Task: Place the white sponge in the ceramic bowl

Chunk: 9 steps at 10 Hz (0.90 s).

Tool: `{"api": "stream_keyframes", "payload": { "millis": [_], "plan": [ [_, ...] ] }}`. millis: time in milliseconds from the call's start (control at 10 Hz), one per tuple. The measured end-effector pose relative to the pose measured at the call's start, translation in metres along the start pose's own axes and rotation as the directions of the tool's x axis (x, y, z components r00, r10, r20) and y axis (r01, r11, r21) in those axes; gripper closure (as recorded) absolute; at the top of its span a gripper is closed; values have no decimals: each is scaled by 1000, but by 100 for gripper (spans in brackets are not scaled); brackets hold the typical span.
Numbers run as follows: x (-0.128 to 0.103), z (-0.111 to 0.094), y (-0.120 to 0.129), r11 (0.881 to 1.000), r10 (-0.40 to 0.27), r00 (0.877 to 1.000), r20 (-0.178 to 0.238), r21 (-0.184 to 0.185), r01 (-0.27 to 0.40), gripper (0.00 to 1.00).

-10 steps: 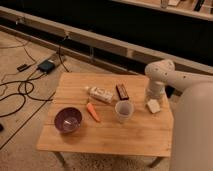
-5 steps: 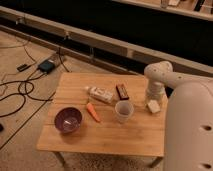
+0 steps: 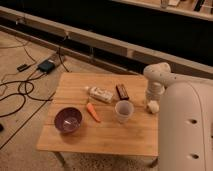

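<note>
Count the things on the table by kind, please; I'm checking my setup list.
Purple bowl: 1
Translucent cup: 1
White sponge: 1
Carrot: 1
White tube: 1
Dark bar: 1
Total: 6
The tool hangs just over the white sponge, near the table's right edge.

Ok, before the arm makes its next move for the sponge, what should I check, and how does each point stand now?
1. Gripper over the white sponge, near the table's right edge: ok.
2. Gripper open and ready to grasp: ok.
3. Sponge gripped: not ok. It lies on the table; whether the gripper touches it, cannot tell.
4. Ceramic bowl upright and empty, at the front left: ok.
5. Low straight path to the bowl: not ok. The cup and the carrot are in between, so carrying the sponge high seems wiser.
</note>
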Motion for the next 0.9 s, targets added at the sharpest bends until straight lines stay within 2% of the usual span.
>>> {"api": "stream_keyframes", "payload": {
  "millis": [500, 600, 800, 900],
  "plan": [
    [-14, 8, -9, 1000, 11, 1000, -5, 23, -11, 35],
    [-16, 9, -9, 1000, 8, 1000, -6, 22, -7, 39],
    [-16, 13, -7, 1000, 2, 1000, -19, 10, -2, 58],
    [-17, 15, -8, 1000, 0, 1000, -28, 6, 0, 72]
  ]
}}
